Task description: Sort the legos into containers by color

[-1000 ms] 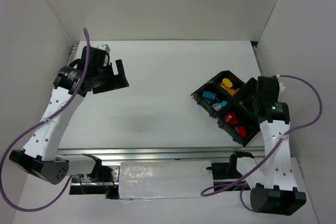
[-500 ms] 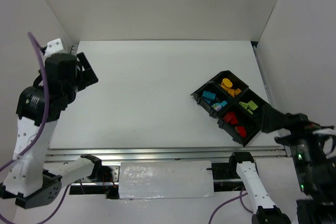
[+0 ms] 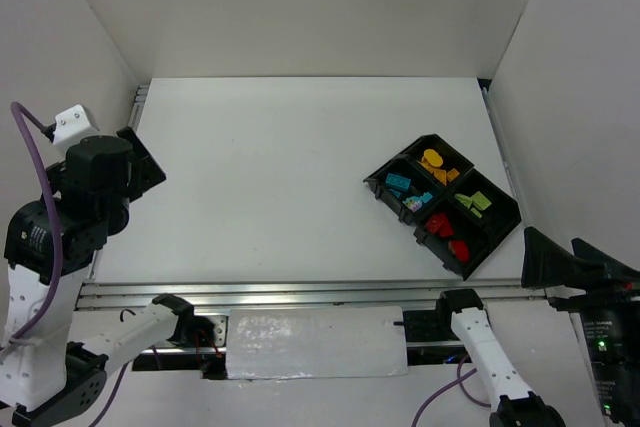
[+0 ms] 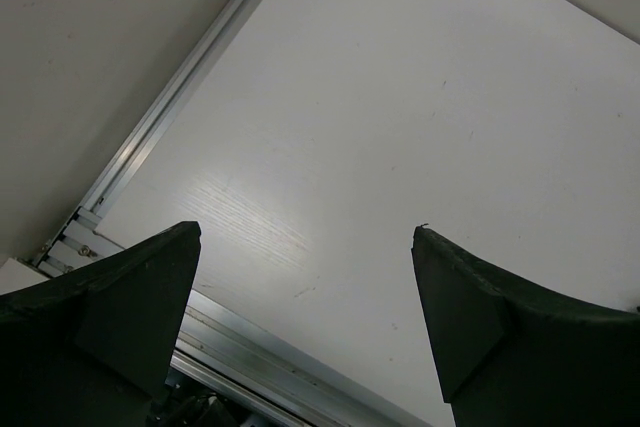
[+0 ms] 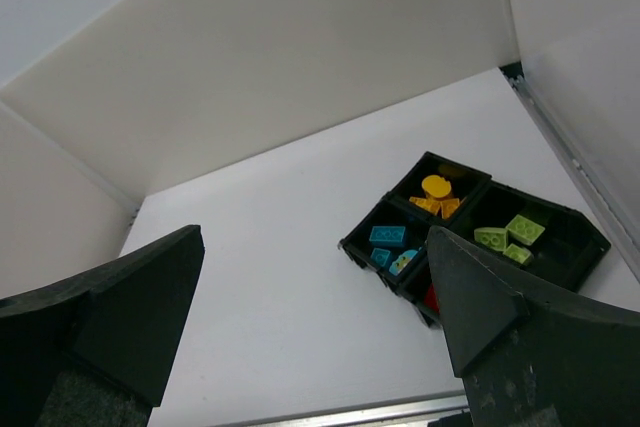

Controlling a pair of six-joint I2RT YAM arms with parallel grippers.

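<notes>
Legos (image 3: 437, 222) lie in the black tray (image 3: 375, 184), which sits on the right half of the white table (image 3: 280, 167), turned corner-on to the arms. As far as the views show, the sort looks finished or very nearly so: yellow-orange bricks (image 3: 433, 160) sit in the far compartment, cyan bricks (image 3: 398, 182) in the left one, green bricks (image 3: 480, 200) in the right one and red bricks (image 3: 459, 247) in the near one, so each of the four holds its own colour. No loose brick shows on the table outside the tray in the top view or in either wrist view. One doubt is left: a small piece (image 3: 412, 204) at the near corner of the cyan compartment looks paler than its neighbours, and it is too small to tell whether it is a stray colour or only catching the light. The left gripper (image 4: 305, 230) hangs over the table near its left edge, well apart from the tray, its jaws spread wide with nothing between them. The right gripper (image 5: 315, 235) is held high at the near right, looking down on the tray from well apart, jaws likewise wide and empty. Judging from this, nothing is left to pick up unless that pale piece proves misplaced.
</notes>
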